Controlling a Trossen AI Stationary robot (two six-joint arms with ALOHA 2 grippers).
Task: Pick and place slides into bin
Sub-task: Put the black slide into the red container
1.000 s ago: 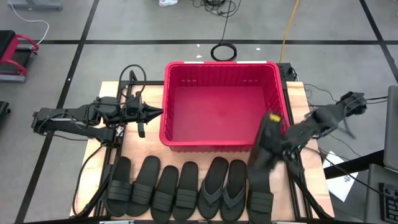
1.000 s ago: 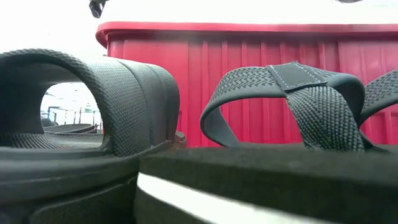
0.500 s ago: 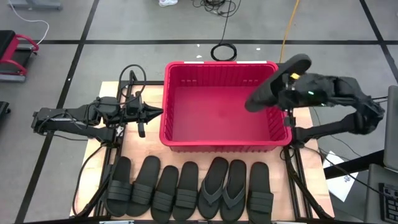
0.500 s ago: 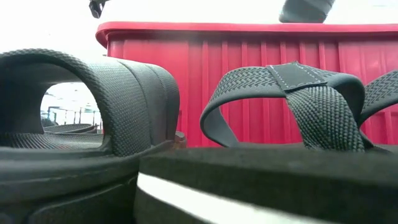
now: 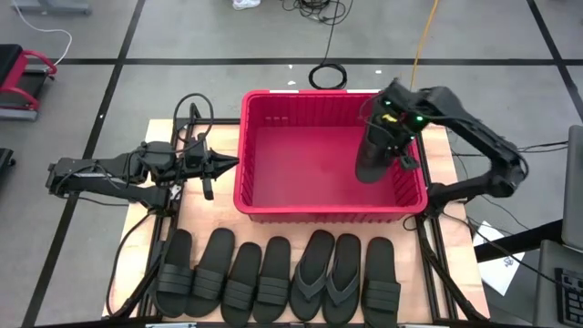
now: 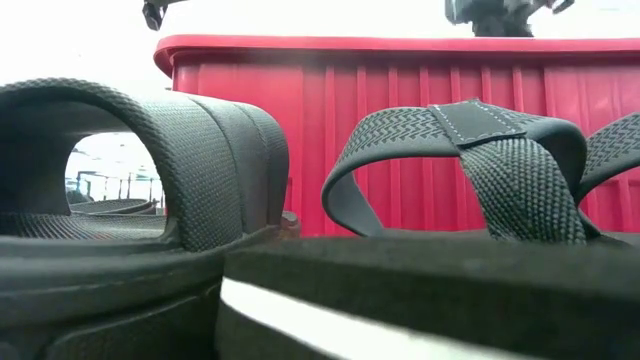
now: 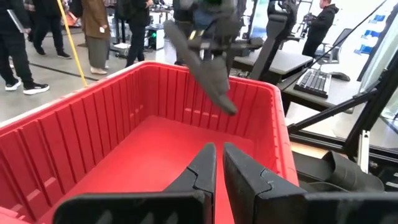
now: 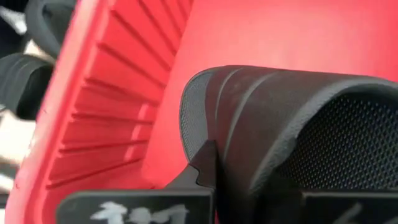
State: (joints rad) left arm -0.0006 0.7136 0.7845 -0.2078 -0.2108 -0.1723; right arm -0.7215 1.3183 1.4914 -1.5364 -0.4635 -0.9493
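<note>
The red bin (image 5: 273,155) stands at the table's middle. My right gripper (image 5: 390,123) is over the bin's right part, shut on a black slide (image 5: 372,155) with a wide strap. It also shows in the left wrist view (image 7: 208,68). Several more black slides (image 5: 273,278) lie soles down in a row along the near edge, two thong flip-flops (image 5: 330,269) among them. My left gripper (image 5: 228,166) is shut and empty, level beside the bin's left wall. In its own wrist view (image 7: 219,158) it points across the bin. My right gripper holds the slide at its wide strap (image 8: 249,118), coming from above. Both fingers show against the strap's edge. The slide hangs tilted below the gripper, its lower end (image 7: 225,107) inside the bin and clear of the floor.
The bin's right wall (image 5: 414,173) is close beside the hanging slide. The low view shows the near slides (image 6: 150,170) and a thong strap (image 6: 470,150) in front of the bin's near wall (image 6: 400,120). People and desks stand beyond the table (image 7: 93,31).
My right gripper has carried the slide up from the table's near right, toward the far edge and over the bin's right rim. It has then gone down into the bin's right part. The slide is still hanging tilted.
</note>
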